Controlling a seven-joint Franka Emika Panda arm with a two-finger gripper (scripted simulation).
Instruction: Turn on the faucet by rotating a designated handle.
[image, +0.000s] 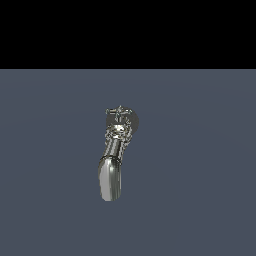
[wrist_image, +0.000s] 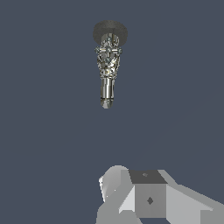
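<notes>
Exterior view: the spout (image: 111, 180), nearest the camera, runs back to the faucet (image: 116, 150) body and its cross handle (image: 119, 112), alone on the grey floor (image: 200, 175); no arm appears. Wrist view: the gripper (wrist_image: 144, 197) sits well apart from the faucet (wrist_image: 108, 61); whether its jaws are spread cannot be told. Judged progress: handle untouched; approach, grasp and rotation remain.

Floor (image: 200, 165): a flat, bare slate-blue plane is filling the lower part of the exterior view and is showing no seams or texture.
Backdrop (image: 128, 32): a solid black band is running across the top, meeting the floor at a straight horizon.
Light: even, soft illumination is falling across the floor, casting only faint shading.
Furniture: none is showing.
</notes>
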